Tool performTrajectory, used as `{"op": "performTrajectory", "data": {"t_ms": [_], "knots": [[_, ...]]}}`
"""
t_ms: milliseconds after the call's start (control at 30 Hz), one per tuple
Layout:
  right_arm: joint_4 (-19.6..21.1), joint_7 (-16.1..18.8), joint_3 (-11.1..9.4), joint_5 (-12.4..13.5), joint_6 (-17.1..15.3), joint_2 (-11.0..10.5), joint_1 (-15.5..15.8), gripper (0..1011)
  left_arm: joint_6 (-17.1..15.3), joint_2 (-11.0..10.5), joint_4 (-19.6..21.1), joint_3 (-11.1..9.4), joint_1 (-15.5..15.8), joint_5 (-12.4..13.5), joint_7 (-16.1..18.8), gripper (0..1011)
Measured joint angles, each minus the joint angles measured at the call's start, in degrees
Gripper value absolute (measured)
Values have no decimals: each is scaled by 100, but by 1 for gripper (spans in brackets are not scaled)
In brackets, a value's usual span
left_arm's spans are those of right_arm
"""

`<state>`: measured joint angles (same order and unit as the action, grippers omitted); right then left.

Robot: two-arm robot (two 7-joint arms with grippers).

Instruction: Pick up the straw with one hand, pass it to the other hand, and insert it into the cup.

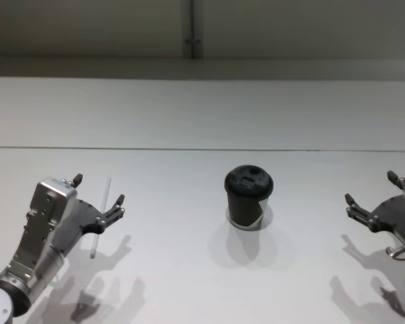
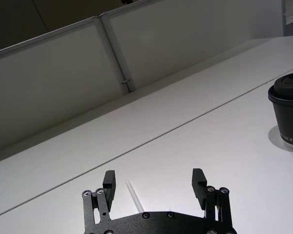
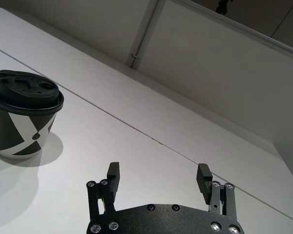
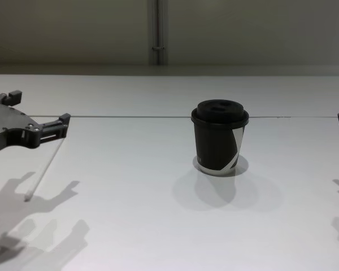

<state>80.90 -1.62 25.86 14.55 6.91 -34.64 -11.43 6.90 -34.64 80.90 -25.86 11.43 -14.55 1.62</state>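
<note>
Open left gripper over the straw, lidded cup mid-table, right gripper empty.

The left gripper (image 1: 98,190) hangs with its jaws spread wide, gripping nothing; the straw (image 1: 107,190) lies on the white table (image 1: 189,270) between them. At centre stands the striped cup (image 1: 248,202), its black lid (image 1: 248,181) hiding any contents; partial lettering (image 2: 291,138) on its side reads roughly "KOFFE". At far right, the right gripper (image 1: 370,187) is wide open and empty.

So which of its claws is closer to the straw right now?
Left. The left gripper is open right at the straw, which shows between its jaws. The right gripper is open too, far off on the other side of the cup.
</note>
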Motion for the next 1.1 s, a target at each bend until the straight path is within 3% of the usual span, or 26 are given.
{"op": "performTrajectory", "data": {"t_ms": [1100], "knots": [[0,0,0,0,0,0,0,1001,0,0,0,0,0,0,0,1001]]}}
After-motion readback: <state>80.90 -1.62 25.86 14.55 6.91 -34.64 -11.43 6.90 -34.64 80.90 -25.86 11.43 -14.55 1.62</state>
